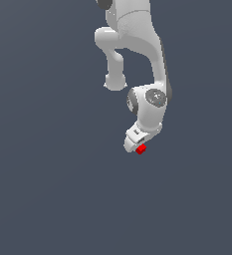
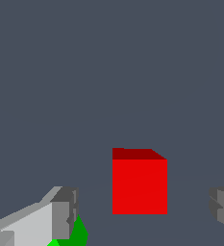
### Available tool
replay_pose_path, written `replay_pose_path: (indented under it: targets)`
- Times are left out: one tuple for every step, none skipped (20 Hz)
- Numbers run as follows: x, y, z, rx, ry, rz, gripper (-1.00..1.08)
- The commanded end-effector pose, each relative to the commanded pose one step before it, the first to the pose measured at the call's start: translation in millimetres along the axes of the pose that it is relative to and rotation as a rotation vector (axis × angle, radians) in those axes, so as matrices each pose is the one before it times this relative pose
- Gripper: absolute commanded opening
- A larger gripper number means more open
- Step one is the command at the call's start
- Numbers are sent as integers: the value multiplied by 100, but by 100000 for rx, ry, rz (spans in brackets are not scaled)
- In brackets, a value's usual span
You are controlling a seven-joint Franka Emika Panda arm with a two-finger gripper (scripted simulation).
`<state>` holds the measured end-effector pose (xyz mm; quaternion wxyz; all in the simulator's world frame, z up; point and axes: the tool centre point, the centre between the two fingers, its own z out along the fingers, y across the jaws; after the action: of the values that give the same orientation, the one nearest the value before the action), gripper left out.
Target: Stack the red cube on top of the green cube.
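Dark grey floor bears squarely set red cube [image 2: 139, 186] between spread-apart claw [image 2: 142, 211] fingers.

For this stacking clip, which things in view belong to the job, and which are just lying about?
Job:
- red cube, between the open pincer's fingers
- green cube, partly hidden behind one finger
- pincer

Lying about:
- nothing else visible; only the arm and the grey floor

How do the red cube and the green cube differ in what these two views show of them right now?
The red cube shows whole in the wrist view, between the open fingers; the green cube is only a sliver behind one finger. The red cube also peeks out by the gripper in the exterior view; the green cube is hidden there. Both are plain and single-coloured; the green one's size cannot be judged.
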<state>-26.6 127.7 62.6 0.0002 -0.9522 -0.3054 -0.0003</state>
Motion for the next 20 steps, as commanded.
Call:
replay_pose_path:
  targets:
    - [-62, -24, 902, 48, -98, -4, 100]
    - [-25, 12, 474, -36, 6, 32, 100]
    - [-19, -5, 545, 0, 0, 0, 100]
    - [-17, -4, 536, 0, 0, 0, 100]
    - [-10, -2, 465, 0, 0, 0, 100]
    - [-11, 18, 382, -33, 8, 35, 100]
    - [7, 2, 323, 0, 0, 0, 100]
    - [15, 5, 254, 0, 0, 0, 100]
    - [12, 31, 178, -16, 10, 45, 100]
    - [27, 8, 124, 0, 0, 0, 100]
    - [23, 7, 67, 0, 0, 0, 100]
    - [-2, 29, 14, -3, 10, 48, 100]
    - [0, 0, 0, 0, 0, 0, -100]
    - [0, 0, 0, 0, 0, 0, -100]
    - [0, 0, 0, 0, 0, 0, -100]
    - [0, 0, 0, 0, 0, 0, -100]
    - [0, 0, 0, 0, 0, 0, -100]
    - [0, 0, 0, 0, 0, 0, -100]
    - [0, 0, 0, 0, 0, 0, -100]
    - [0, 0, 0, 0, 0, 0, -100]
